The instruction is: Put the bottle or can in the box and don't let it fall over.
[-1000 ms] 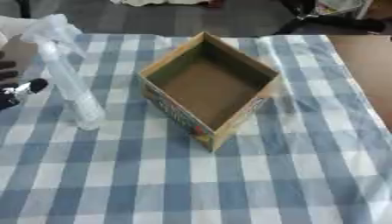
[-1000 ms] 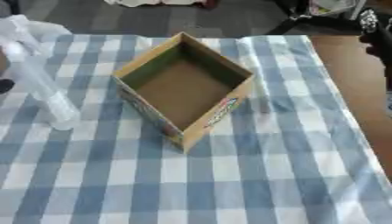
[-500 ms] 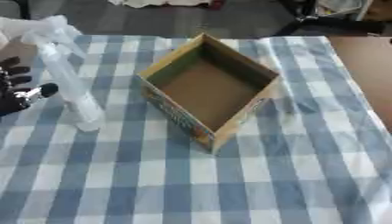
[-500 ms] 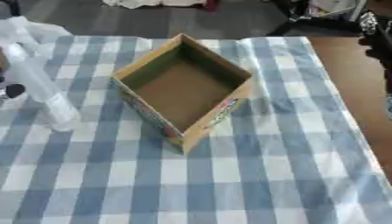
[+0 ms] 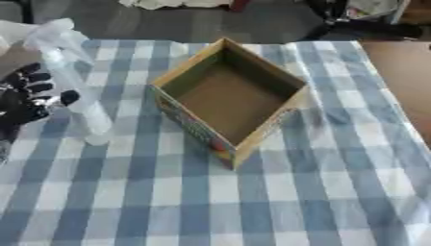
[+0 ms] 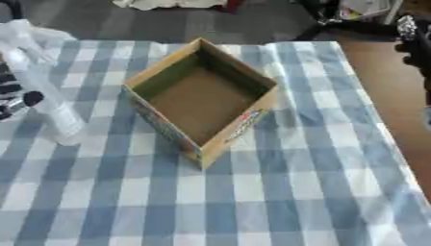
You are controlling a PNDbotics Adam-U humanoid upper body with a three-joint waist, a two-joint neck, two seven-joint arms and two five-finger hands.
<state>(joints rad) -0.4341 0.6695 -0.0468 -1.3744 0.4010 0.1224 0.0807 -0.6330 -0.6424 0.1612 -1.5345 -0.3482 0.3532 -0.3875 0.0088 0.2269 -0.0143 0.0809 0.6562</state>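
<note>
A clear plastic bottle [image 5: 77, 93] stands upright on the checked cloth at the left, with a trigger spray head on top. My left hand [image 5: 27, 100] is right beside it on its left, fingers spread and reaching toward its body, not closed round it. The open cardboard box [image 5: 229, 99] sits in the middle, turned like a diamond, with nothing inside. My right hand [image 6: 414, 41] shows at the right edge of the right eye view, off the table; its fingers cannot be made out.
The blue and white checked cloth [image 5: 252, 202] covers the table. A bare brown tabletop [image 6: 387, 96] runs along the right side. Dark floor and clutter lie beyond the far edge.
My left hand has come in from the left edge toward the bottle, and its fingers have stayed spread. The bottle and box have not moved.
</note>
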